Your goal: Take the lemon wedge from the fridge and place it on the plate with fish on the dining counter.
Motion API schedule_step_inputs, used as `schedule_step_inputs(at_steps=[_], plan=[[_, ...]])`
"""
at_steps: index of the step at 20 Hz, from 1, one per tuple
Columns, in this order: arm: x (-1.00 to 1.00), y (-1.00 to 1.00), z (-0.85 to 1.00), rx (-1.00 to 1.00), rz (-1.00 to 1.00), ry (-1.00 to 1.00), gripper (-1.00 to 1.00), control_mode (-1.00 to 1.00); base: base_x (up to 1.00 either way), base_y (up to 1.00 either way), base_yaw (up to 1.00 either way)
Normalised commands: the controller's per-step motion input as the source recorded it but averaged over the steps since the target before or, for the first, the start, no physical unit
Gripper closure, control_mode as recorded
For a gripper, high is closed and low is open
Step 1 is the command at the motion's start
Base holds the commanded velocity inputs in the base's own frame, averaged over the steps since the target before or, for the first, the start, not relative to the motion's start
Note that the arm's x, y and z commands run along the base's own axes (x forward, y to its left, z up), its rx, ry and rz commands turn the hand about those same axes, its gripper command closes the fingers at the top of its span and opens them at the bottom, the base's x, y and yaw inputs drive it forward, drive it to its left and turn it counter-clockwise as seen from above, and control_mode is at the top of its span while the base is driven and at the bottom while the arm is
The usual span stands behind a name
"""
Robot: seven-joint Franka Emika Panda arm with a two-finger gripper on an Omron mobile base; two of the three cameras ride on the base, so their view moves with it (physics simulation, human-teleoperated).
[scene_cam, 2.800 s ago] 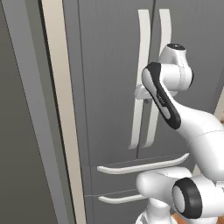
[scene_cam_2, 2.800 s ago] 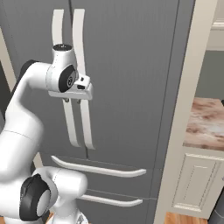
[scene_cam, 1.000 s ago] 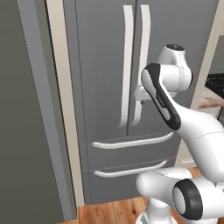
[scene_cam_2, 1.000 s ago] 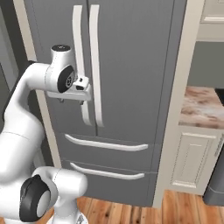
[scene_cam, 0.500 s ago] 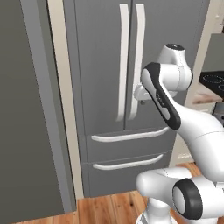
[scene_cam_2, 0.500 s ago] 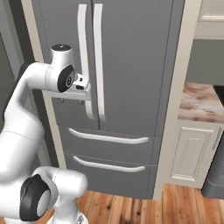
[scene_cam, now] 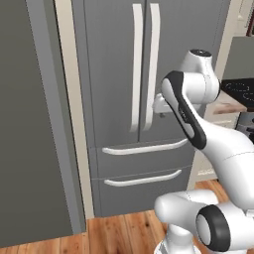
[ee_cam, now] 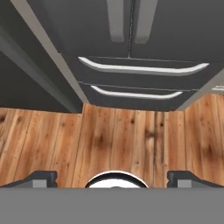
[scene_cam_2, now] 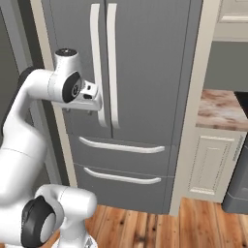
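Observation:
The fridge (scene_cam: 114, 74) is a tall dark grey unit with both doors shut, so the lemon wedge is hidden inside. Two long white handles (scene_cam: 144, 64) run down its middle, above two drawers (scene_cam: 144, 146) with curved white pulls. The fridge (scene_cam_2: 150, 72) also faces the right base view. My gripper (scene_cam: 161, 114) hangs in front of the doors near the handles' lower ends, pointing down. In the hand view the gripper (ee_cam: 113, 178) is open with nothing between its fingertips (ee_cam: 41, 177), and the fridge drawers (ee_cam: 140, 68) lie beyond. The plate with fish and the dining counter are out of view.
A tall dark panel (scene_cam: 30, 124) stands left of the fridge, past a cream trim strip (scene_cam: 72, 124). Right of the fridge is a mottled stone countertop (scene_cam_2: 218, 109) on a cream cabinet (scene_cam_2: 208, 164), with a black cooktop (scene_cam: 240, 89) nearby. Wooden floor (ee_cam: 131, 135) lies below.
The whole picture has shifted: the base has backed away from the fridge, which now looks smaller, with more wooden floor in view. The arm keeps its pose and the gripper stays open.

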Motion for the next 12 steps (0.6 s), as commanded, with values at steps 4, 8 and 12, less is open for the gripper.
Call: schedule_step_inputs(at_steps=[4,8,12], plan=[[-0.3,-0.08,0.07,0.0,0.0,-0.21,-1.0,-1.0,0.0,0.0,0.0],[-0.1,-0.18,0.08,0.0,0.0,-0.28,-1.0,-1.0,0.0,0.0,0.0],[0.38,-0.19,0.15,0.0,0.0,-0.34,-1.0,-1.0,0.0,0.0,0.0]])
